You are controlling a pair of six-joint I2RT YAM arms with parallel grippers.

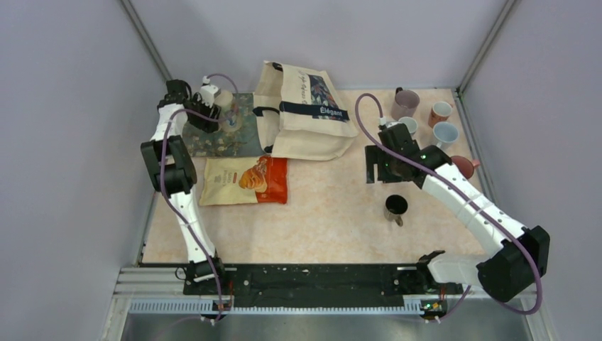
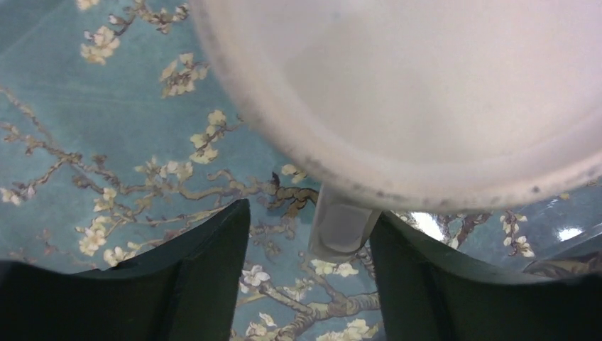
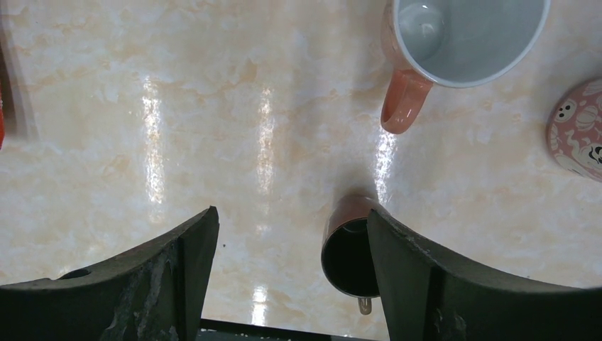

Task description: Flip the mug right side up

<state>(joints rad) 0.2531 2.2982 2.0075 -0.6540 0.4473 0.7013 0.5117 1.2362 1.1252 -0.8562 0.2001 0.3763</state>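
Note:
A cream mug (image 1: 226, 99) stands on a blue floral cloth (image 1: 213, 138) at the back left. In the left wrist view its flat round cream face (image 2: 426, 85) fills the top, and its handle (image 2: 341, 231) points down between my fingers. My left gripper (image 1: 204, 117) is open around that handle (image 2: 309, 249), which lies close to the right finger (image 2: 426, 284) and is not clamped. My right gripper (image 1: 370, 165) is open and empty above the bare table (image 3: 284, 263). A dark mug (image 1: 395, 207) stands mouth up beside its right finger (image 3: 348, 256).
A cream tote bag (image 1: 309, 110) lies at the back middle and a snack packet (image 1: 245, 181) in front of the cloth. Several mugs cluster at the back right: purple (image 1: 406, 101), orange (image 1: 441, 111), light blue (image 1: 446, 132), reddish (image 1: 465, 165). A salmon mug (image 3: 461, 35) with a pale inside also shows in the right wrist view.

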